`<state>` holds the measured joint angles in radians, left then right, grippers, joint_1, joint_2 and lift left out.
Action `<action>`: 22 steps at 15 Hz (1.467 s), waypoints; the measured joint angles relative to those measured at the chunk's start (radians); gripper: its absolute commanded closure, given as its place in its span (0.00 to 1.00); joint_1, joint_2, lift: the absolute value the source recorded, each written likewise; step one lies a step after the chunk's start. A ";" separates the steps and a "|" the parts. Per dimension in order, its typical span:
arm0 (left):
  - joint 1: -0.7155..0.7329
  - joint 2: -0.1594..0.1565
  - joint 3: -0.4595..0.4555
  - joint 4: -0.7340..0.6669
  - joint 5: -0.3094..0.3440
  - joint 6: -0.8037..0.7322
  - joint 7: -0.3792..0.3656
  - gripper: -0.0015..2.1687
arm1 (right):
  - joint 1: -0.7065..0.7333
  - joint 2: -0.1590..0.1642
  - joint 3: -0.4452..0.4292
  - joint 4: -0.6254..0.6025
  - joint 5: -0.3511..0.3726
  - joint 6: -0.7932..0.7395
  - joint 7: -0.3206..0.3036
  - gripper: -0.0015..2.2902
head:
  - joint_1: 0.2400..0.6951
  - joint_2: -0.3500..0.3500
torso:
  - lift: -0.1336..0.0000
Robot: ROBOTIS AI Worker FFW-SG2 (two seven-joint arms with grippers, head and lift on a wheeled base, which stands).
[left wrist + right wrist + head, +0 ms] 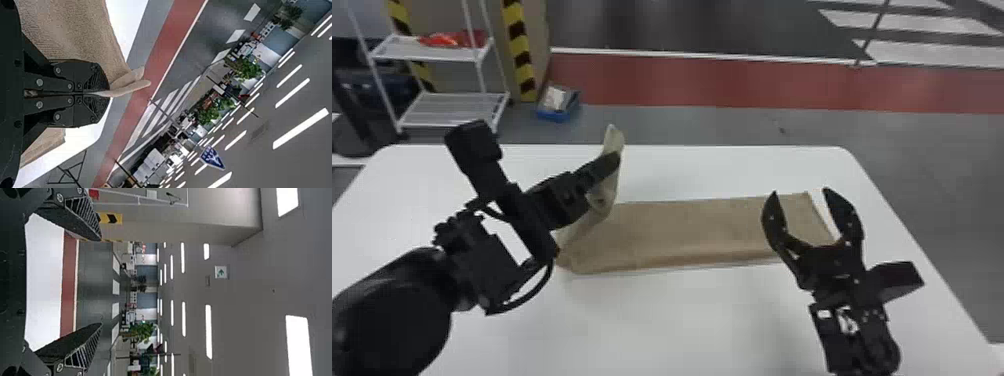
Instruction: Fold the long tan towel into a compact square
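My left gripper [612,161] holds a raised end of the tan towel [677,227] above the table. From there the towel slopes down to a long flat strip running rightward. In the left wrist view, the left gripper [102,93] is closed on the towel [74,29], whose pinched edge pokes out past the fingertips. Over the strip's right end, my right gripper [802,192] stands with its fingers spread and nothing between them. The right wrist view shows the right gripper [101,282] wide apart as well.
The towel lies on a white table [682,320]. Beyond its far edge, a white wire shelf [452,107] stands at the left, with a blue box [557,106] on the floor beside it.
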<state>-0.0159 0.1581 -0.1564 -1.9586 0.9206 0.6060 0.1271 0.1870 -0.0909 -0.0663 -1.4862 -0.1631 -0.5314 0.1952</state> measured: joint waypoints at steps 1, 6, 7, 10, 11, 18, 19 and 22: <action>0.000 -0.018 -0.049 0.024 -0.042 -0.055 0.014 0.62 | 0.013 -0.008 -0.015 0.000 -0.019 -0.004 0.001 0.07 | 1.00 0.17 | 0.08; -0.028 -0.081 -0.285 0.198 -0.264 -0.268 0.081 0.62 | 0.053 -0.036 -0.039 0.020 -0.081 -0.061 0.018 0.07 | 1.00 0.01 | 0.08; -0.039 -0.086 -0.315 0.241 -0.273 -0.301 0.087 0.62 | 0.055 -0.042 -0.042 0.023 -0.089 -0.064 0.021 0.07 | 1.00 0.00 | 0.08; -0.069 -0.124 -0.386 0.370 -0.278 -0.408 0.100 0.62 | 0.064 -0.054 -0.063 0.027 -0.118 -0.071 0.035 0.07 | 1.00 0.00 | 0.08; -0.081 -0.144 -0.403 0.408 -0.279 -0.436 0.103 0.62 | 0.069 -0.060 -0.066 0.029 -0.130 -0.078 0.042 0.07 | 1.00 0.00 | 0.08; -0.118 -0.158 -0.449 0.493 -0.294 -0.475 0.091 0.02 | 0.084 -0.077 -0.090 0.033 -0.169 -0.102 0.060 0.08 | 1.00 0.00 | 0.08; -0.107 -0.157 -0.441 0.469 -0.324 -0.475 0.094 0.02 | 0.084 -0.077 -0.086 0.017 -0.167 -0.090 0.060 0.09 | 1.00 0.00 | 0.08; -0.050 -0.088 -0.347 0.370 -0.432 -0.477 0.088 0.02 | 0.092 -0.078 -0.067 -0.054 -0.151 -0.002 0.059 0.10 | 1.00 0.00 | 0.08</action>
<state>-0.0661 0.0700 -0.5032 -1.5887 0.4883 0.1286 0.2155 0.2794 -0.1688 -0.1329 -1.5400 -0.3138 -0.5333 0.2545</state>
